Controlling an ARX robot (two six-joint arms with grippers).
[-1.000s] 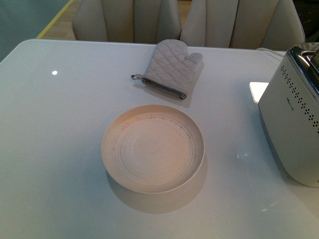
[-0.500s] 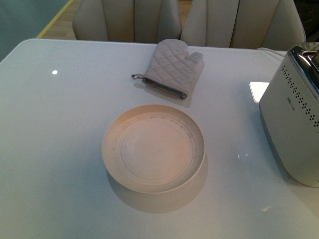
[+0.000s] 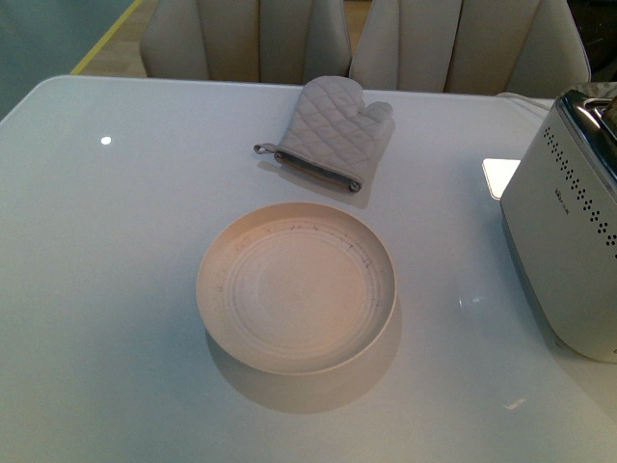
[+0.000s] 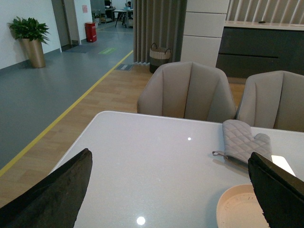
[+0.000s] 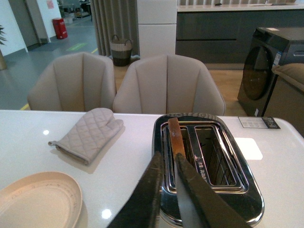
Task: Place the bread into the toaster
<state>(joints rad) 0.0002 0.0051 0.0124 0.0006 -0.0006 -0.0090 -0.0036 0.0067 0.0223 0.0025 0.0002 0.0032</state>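
In the right wrist view my right gripper [image 5: 167,164] is slightly open and empty, beyond it the bread [image 5: 175,137], seen edge-on as a thin brown crust. The slice stands over the left of the two slots in the toaster's chrome top [image 5: 209,156]; how far it sits inside I cannot tell. The toaster [image 3: 569,241], pale with rows of dark dots, stands at the right edge of the front view; neither arm shows there. My left gripper [image 4: 171,190] is open and empty, held above the table, its dark fingers [image 4: 52,199] wide apart.
A cream round plate [image 3: 296,285] sits empty mid-table; it also shows in the left wrist view [image 4: 237,209]. A quilted grey oven mitt [image 3: 333,130] lies behind it. Two beige chairs [image 3: 251,39] stand along the table's far edge.
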